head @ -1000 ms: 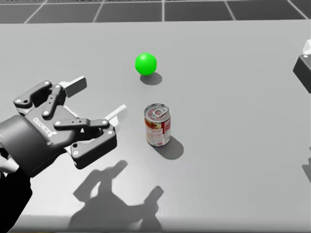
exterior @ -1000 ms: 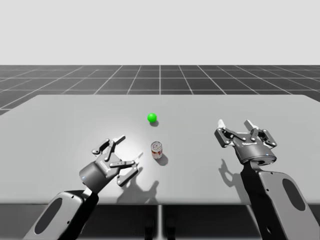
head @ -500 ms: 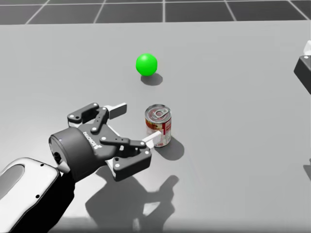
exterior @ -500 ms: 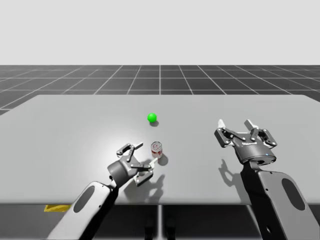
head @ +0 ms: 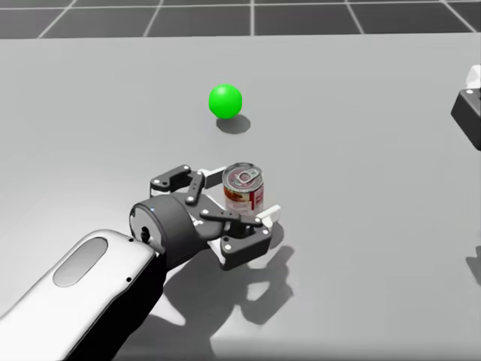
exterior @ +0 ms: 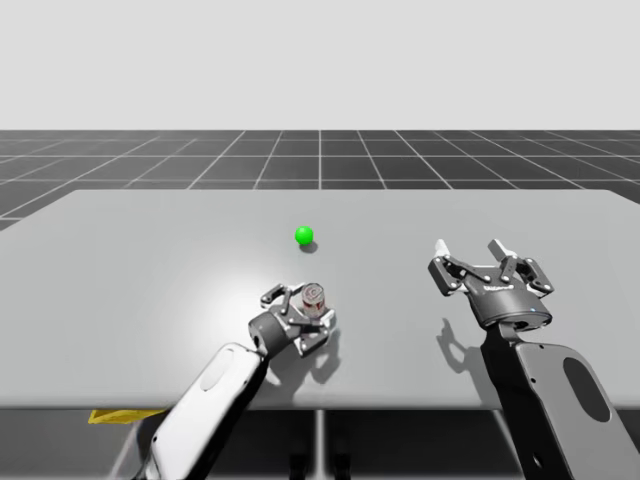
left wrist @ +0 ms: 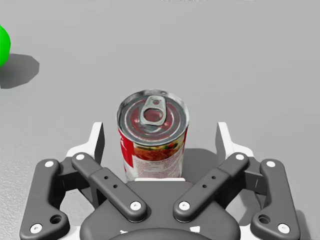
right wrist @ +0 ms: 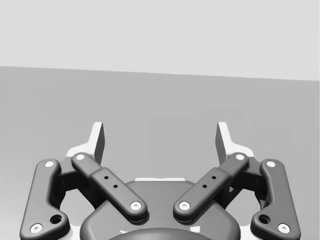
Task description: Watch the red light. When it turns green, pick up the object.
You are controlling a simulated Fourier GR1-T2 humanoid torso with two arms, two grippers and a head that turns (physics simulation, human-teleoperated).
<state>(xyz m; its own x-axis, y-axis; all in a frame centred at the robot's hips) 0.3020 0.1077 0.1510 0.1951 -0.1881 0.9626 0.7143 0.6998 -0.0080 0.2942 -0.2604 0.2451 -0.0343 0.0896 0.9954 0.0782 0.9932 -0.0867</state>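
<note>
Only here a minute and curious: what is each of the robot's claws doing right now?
Left gripper: open, the red can stands between its fingers, untouched by them.
Right gripper: open, holding nothing.

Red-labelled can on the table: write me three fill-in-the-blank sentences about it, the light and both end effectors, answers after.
The small round light beyond the red-labelled metal can glows ____.
My left end effector is ____, its fingers either side of the upright can without touching it.
My right end effector, also open, holds ____.
Missing words: green; open; nothing.
</note>
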